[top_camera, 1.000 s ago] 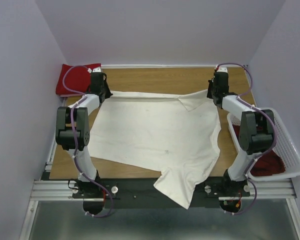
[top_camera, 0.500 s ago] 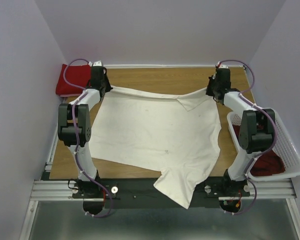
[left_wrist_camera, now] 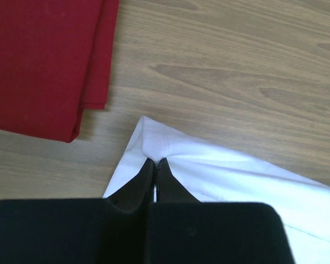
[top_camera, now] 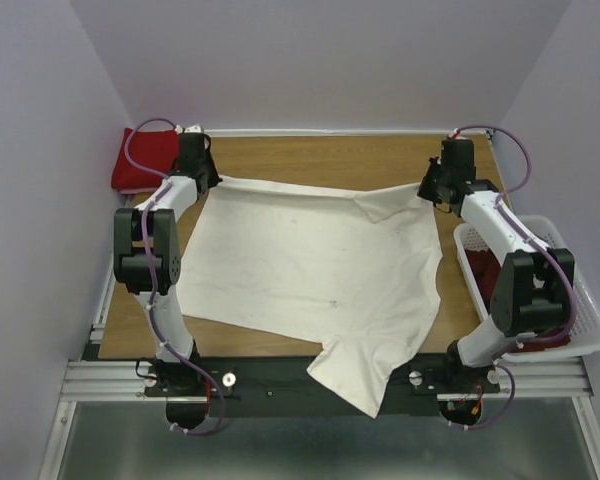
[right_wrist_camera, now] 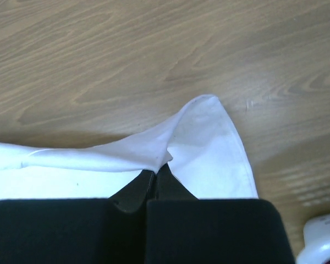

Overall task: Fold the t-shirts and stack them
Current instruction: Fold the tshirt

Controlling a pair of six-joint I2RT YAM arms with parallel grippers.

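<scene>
Left gripper (left_wrist_camera: 155, 165): jaws pinched tight on the far-left corner of the cream shirt (left_wrist_camera: 225, 176), with the cloth tented up between the tips. Right gripper (right_wrist_camera: 157, 170): likewise clamped on a fold of cloth at the far-right corner, by what looks like a sleeve. Both corners are held well above the table (top_camera: 320, 155), near its far edge.

The cream shirt lies opened out across the middle of the table, stretched between the two grips. Its near edge is uneven, and one flap hangs over the front rail.

Red shirt (left_wrist_camera: 38, 60): folded, lying at the far-left corner of the table, near the left gripper but not touching the cream shirt.

Basket (top_camera: 590, 320): beside the table on the right. Some dark red cloth (top_camera: 545, 343) shows inside, mostly hidden by the right arm.

Progress, as judged: early to middle. One shirt is folded and set down. The cream one is only spread, with no fold made. The basket's contents are untouched, and nothing is stacked yet.
</scene>
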